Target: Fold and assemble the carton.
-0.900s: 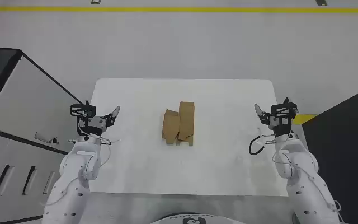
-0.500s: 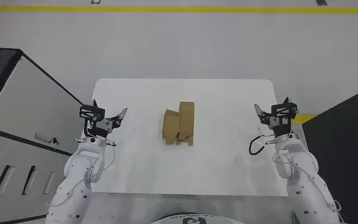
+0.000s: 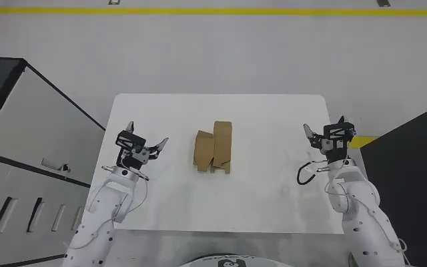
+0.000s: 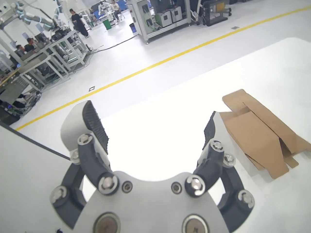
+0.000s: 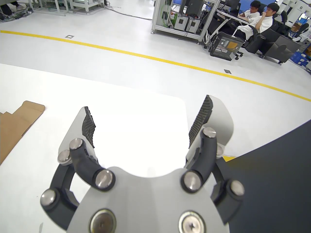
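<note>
A flattened brown carton (image 3: 214, 147) lies unfolded at the middle of the white table (image 3: 267, 193). My left gripper (image 3: 146, 135) hangs open over the table's left part, a short way left of the carton, holding nothing. In the left wrist view the carton (image 4: 262, 132) lies just beyond one fingertip of that gripper (image 4: 151, 123). My right gripper (image 3: 327, 129) stands open and empty at the table's right edge, far from the carton. The right wrist view shows this gripper (image 5: 148, 115) above bare table, with a corner of the carton (image 5: 17, 120) at the frame's edge.
A dark panel (image 3: 400, 160) stands beside the table on the right, close to my right arm. A grey cabinet (image 3: 33, 140) borders the left side. White floor with a yellow line (image 3: 213, 11) lies beyond the far edge.
My left gripper has moved right across the table toward the carton, staying open. The right arm and the carton have kept still.
</note>
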`<state>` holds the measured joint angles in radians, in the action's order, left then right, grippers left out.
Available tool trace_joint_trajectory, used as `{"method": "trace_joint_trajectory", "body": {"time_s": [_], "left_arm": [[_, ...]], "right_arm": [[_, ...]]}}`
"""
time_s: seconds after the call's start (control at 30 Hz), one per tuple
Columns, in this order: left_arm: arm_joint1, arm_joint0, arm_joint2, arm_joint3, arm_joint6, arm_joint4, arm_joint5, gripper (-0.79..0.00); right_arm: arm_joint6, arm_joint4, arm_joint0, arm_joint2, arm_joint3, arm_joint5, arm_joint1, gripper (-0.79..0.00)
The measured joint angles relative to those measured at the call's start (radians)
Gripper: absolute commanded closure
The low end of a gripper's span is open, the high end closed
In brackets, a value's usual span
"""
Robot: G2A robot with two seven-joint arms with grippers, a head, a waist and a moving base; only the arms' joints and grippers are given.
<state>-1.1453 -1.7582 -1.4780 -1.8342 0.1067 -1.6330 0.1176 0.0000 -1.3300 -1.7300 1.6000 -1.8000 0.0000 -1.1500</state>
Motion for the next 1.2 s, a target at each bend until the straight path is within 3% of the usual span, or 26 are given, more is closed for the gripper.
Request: {"method": "trace_joint_trajectory", "body": {"time_s": [0.2, 0.63, 0.97, 1.2], "left_arm": [[0.004, -0.015, 0.056, -0.019, 0.019, -0.181, 0.033, -0.785], [0.005, -0.014, 0.059, -0.022, 0.016, -0.190, 0.025, -0.785], [0.002, -0.032, 0.193, -0.057, -0.089, -0.564, -0.047, -0.785], [0.002, -0.032, 0.193, -0.057, -0.087, -0.563, -0.048, -0.785]], "right_arm": [[0.000, 0.000, 0.000, 0.000, 0.000, 0.000, 0.000, -0.785], [0.000, 0.000, 0.000, 0.000, 0.000, 0.000, 0.000, -0.785], [0.000, 0.000, 0.000, 0.000, 0.000, 0.000, 0.000, -0.785], [0.000, 0.000, 0.000, 0.000, 0.000, 0.000, 0.000, -0.785]]}}
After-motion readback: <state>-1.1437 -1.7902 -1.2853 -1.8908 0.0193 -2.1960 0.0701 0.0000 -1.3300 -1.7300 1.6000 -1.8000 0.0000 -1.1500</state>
